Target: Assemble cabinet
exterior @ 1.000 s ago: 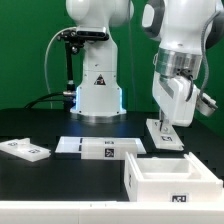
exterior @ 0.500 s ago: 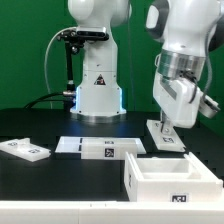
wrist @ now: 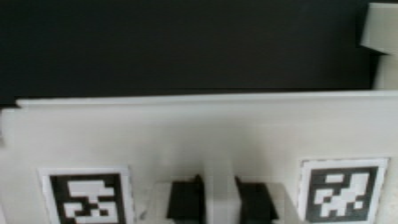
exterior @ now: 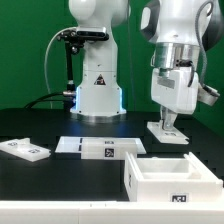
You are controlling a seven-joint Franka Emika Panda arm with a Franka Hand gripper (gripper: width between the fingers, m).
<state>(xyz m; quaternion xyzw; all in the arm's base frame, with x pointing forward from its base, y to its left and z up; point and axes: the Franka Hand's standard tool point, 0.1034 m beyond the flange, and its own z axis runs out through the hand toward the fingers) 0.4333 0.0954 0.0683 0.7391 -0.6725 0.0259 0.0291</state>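
Gripper (exterior: 168, 120) hung right above a flat white tagged panel (exterior: 172, 133), tips at or just off its top face. Wrist view showed the fingers (wrist: 183, 202) narrow with a thin gap between them; they pinched the panel's raised tab. Cabinet body (exterior: 150, 182) sat apart from the gripper, nearer the camera, open side up. Marker board (exterior: 100, 148) lay off to the gripper's side, toward the exterior view's left. Body looked rigid, thick-walled, smooth and bulky, likely light for its size. It looked too broad to span, so it was probably best gripped over one wall at the rim, jaws opened wide first.
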